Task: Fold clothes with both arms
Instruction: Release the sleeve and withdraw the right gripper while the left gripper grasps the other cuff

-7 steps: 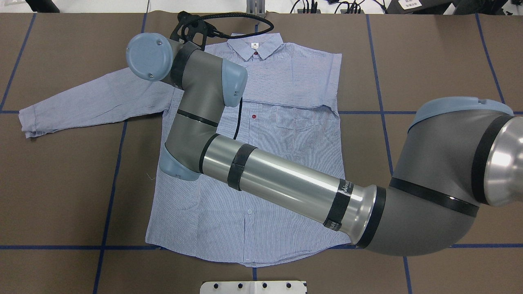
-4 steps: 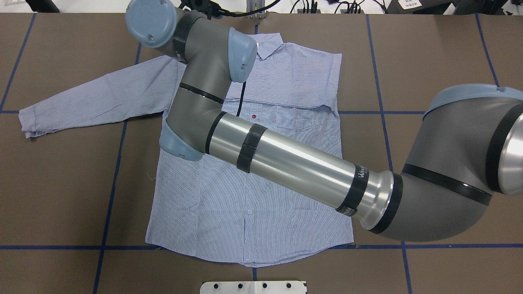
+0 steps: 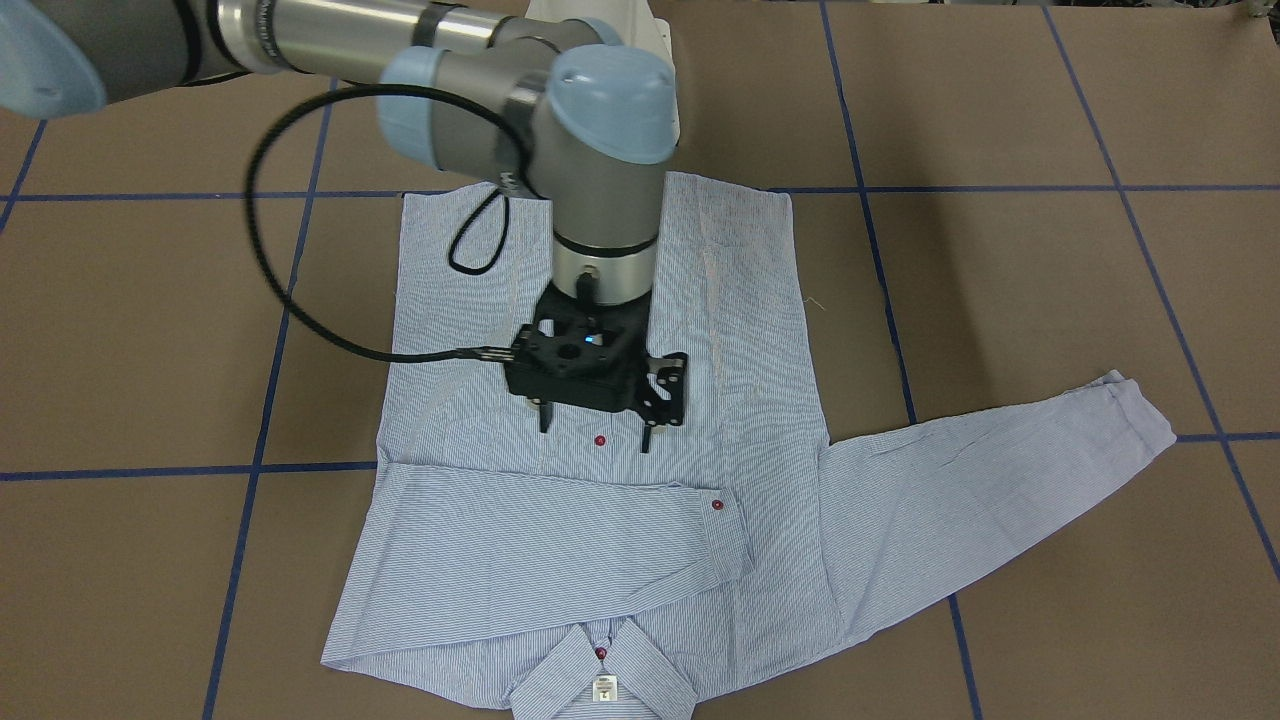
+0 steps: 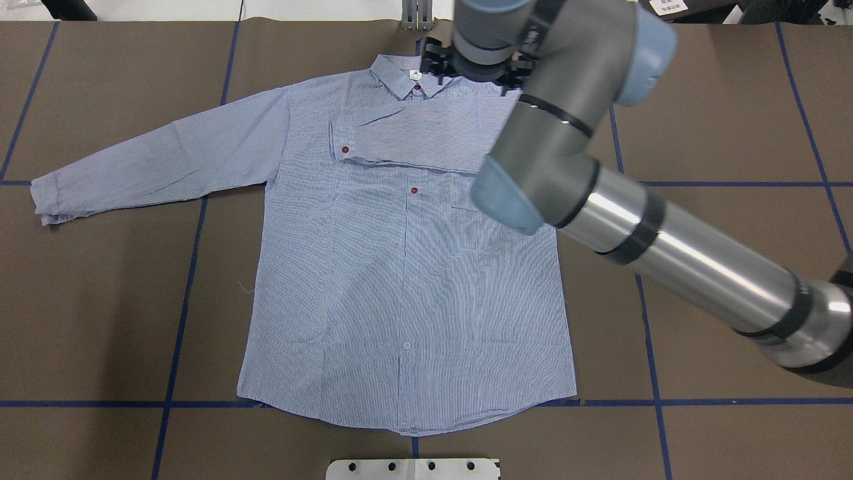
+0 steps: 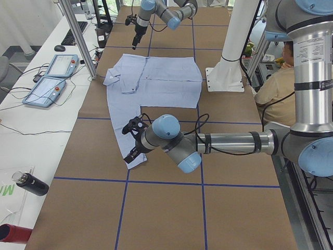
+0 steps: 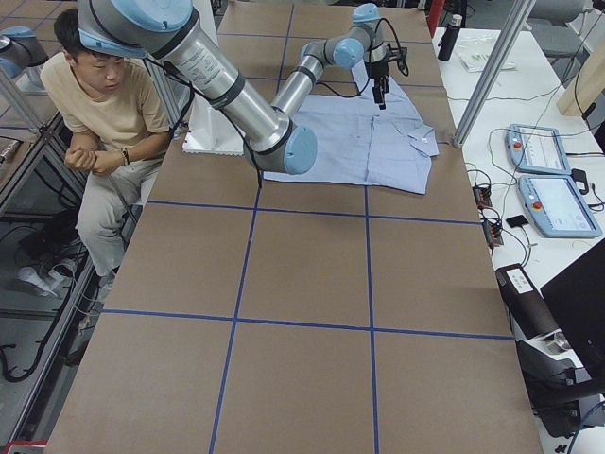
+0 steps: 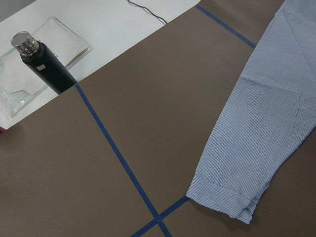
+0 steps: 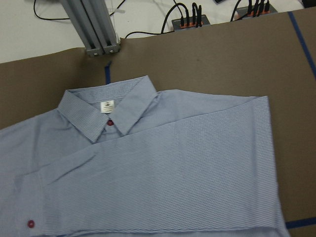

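Brown table (image 4: 100, 300), striped shirt (image 4: 400, 280), unreadable neck label (image 8: 106, 105)

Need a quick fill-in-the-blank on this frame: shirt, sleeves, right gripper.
1. The shirt has ___ sleeve folded across its chest.
2. The straight sleeve lies on the robot's ___ side.
3. The right gripper hangs over the shirt with its jaws ___.
4. The collar button is dark ___.
Missing words: one; left; open; red.

No words can be read. Neck label (image 8: 106, 105) on shirt (image 8: 173, 173) collar: tiny dark marks (too small). White sheet (image 4: 668, 7) at far edge: print blurred.
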Robot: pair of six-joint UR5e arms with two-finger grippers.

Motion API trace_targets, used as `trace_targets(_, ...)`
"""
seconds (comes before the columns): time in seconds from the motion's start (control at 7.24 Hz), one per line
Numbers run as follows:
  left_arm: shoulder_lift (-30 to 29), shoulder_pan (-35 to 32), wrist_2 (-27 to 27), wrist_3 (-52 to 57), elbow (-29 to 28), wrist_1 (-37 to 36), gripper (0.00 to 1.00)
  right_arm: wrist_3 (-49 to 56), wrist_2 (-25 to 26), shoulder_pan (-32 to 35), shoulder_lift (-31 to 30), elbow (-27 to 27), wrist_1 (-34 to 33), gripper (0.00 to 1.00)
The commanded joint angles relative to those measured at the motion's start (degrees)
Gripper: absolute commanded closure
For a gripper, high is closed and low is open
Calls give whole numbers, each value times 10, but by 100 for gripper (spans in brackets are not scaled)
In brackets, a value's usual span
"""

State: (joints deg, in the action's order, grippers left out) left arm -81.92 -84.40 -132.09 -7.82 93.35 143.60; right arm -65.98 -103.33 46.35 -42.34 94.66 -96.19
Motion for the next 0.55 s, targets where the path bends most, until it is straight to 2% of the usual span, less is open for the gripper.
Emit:
trace_targets(0.0,0,82,76,-160,-49,117,0,176,-112,104,-187,180,-18,0)
trace_targets(0.14,-1,131,118,-233,-75,182,0,246,-136,136,-254,216,-13,0)
trace_targets(0.41,-7,212,207,-383,-87,215,2,385,-214,232,-362,249,2,0)
